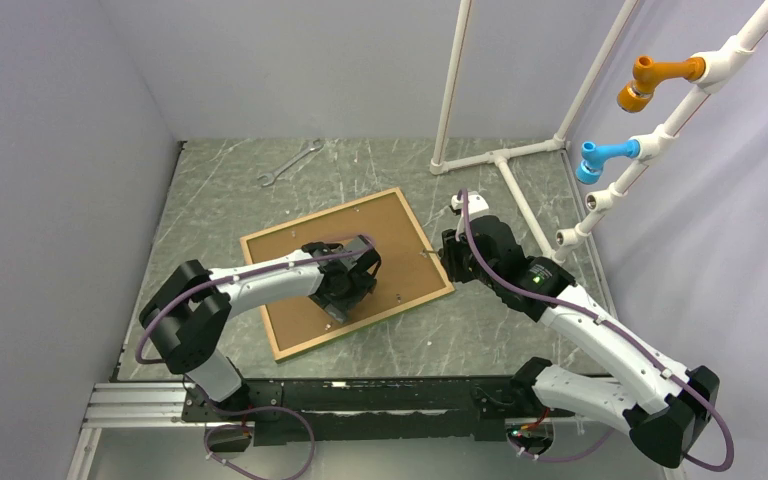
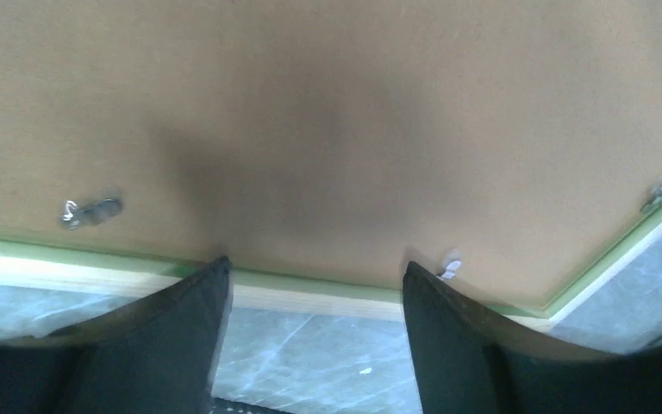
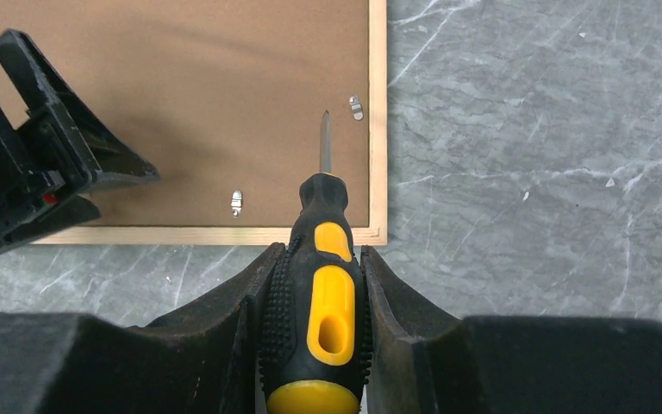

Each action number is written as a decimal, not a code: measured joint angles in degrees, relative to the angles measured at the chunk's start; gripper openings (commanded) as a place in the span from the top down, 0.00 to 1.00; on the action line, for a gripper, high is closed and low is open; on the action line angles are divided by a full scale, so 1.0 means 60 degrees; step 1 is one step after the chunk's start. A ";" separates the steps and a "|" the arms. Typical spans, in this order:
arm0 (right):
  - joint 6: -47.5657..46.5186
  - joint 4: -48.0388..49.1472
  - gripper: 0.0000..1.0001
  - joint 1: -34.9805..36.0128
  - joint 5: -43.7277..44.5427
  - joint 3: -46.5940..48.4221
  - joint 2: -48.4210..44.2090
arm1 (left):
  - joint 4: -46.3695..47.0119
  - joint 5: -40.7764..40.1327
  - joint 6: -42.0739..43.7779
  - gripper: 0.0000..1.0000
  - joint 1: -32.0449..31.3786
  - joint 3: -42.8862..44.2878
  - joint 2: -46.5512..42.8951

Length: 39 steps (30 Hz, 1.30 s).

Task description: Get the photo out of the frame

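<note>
- Looking down on a grey marbled table (image 1: 220, 200) with plain pale walls on the left, right and far sides
- Noting a white pipe rack (image 1: 501, 157) standing at the far right, with an orange fitting (image 1: 650, 80) and a blue fitting (image 1: 600, 157) sticking out of its slanted pipe
- Finding the frame (image 3: 378, 78) lying face down in the middle of the table, turned at an angle, with its light wood back edges up and a green strip showing along the inner side in the left wrist view
- Seeing a brown backing board (image 1: 360, 225) filling the frame from rail to rail and hiding the photo beneath it, so no print showing in any view
- Catching the left gripper (image 2: 315, 267) hanging low over the near part of the board, jaws standing wide apart with nothing between them, tips over the near rail; not telling whether touching
- Catching the right gripper (image 3: 321, 250) just off the frame's right corner, jaws closed tight on both sides of a screwdriver (image 3: 327, 302) with a black and yellow handle
- Following the screwdriver's shaft out over the board, its tip lying just beside a small metal clip (image 3: 356, 107) near the right rail; contact not clear
- Spotting a grey wrench (image 1: 290, 163) lying on the far left of the table, well apart from the frame
- Picking out more small clips along the board's near edge (image 2: 90, 210)
</note>
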 measured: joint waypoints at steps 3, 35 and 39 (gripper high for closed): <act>0.0000 -0.0004 1.00 0.0000 -0.0029 -0.0007 -0.0026 | -0.0976 -0.0874 -0.0222 0.14 -0.0040 0.0164 -0.0127; 0.3071 0.2120 1.00 -0.6127 -0.4554 -0.2295 -0.0098 | 0.3636 0.3672 1.4462 0.31 -0.0313 -0.0175 -0.0892; 0.2849 0.1967 1.00 -0.6127 -0.4816 -0.2291 -0.0452 | 0.3173 0.3016 1.6010 0.37 -0.1100 0.0892 0.0233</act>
